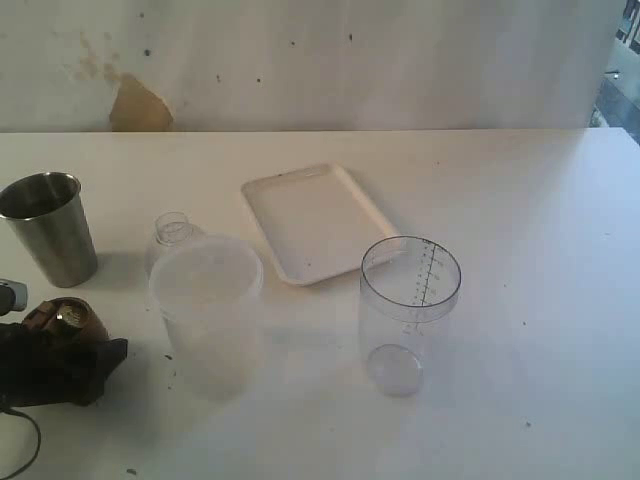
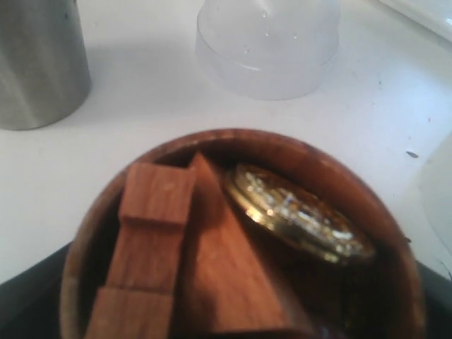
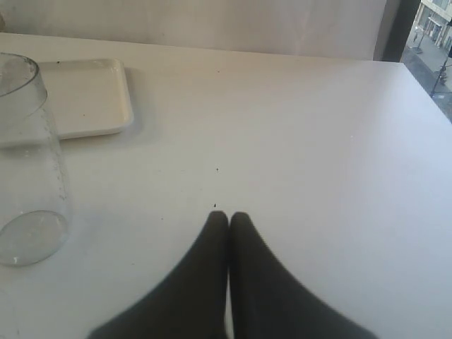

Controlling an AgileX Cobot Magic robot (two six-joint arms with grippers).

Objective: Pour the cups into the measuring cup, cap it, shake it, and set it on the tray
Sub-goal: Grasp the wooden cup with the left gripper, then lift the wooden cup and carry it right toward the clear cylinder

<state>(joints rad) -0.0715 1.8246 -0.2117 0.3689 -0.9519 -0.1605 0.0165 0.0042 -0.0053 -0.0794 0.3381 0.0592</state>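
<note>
Wooden cup (image 1: 88, 325) stands upright, mouth up, at eight o'clock, between my left jaws; whether gripped, I cannot tell. My wrist view shows wood blocks (image 2: 152, 233) and a gold disc (image 2: 296, 215) inside. Measuring cup (image 1: 408, 310) stands upright at four o'clock. Right jaws clenched, empty.

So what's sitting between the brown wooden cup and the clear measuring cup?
The frosted plastic container stands between the wooden cup and the measuring cup, as the exterior view shows.
</note>
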